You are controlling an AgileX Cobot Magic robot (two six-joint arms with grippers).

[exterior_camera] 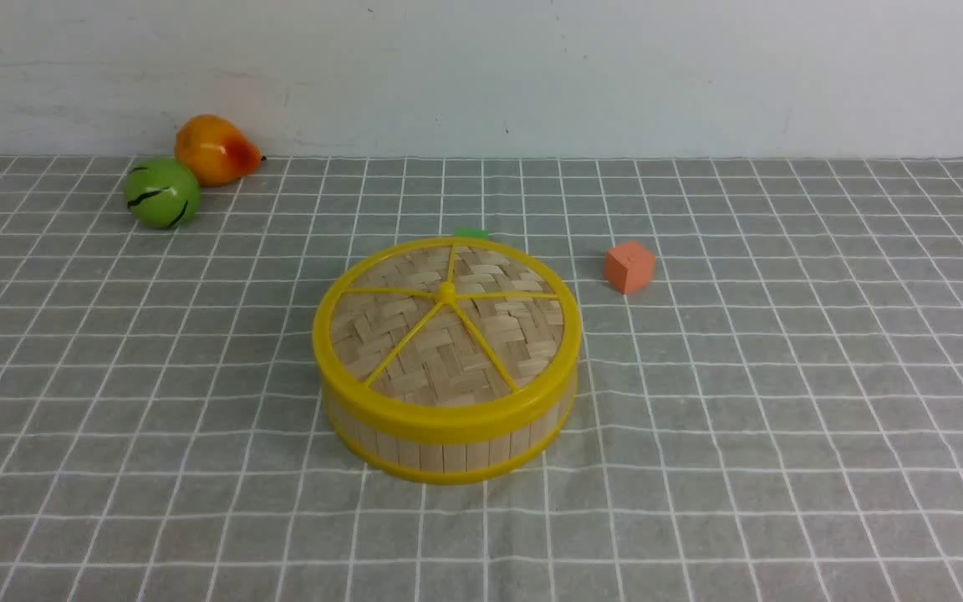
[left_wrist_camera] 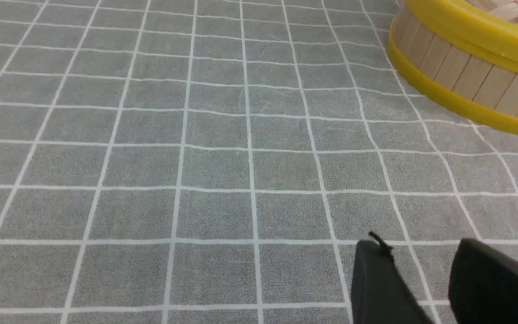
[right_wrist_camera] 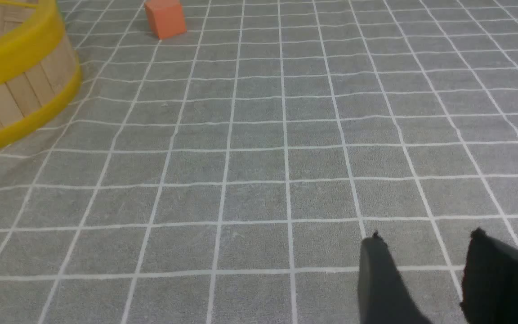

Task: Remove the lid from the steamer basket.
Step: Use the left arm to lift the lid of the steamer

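Both empty, jaws apart: left gripper, right gripper. Risk: lid, if snug, drags unheld steamer basket along.

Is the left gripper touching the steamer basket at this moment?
Apart. The left wrist view shows several bare squares of cloth between the left gripper and the steamer basket.

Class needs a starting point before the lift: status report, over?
Left gripper fingers apart, empty. Right gripper same. Lid seated on steamer basket. Nothing on top; orange cube stands apart.
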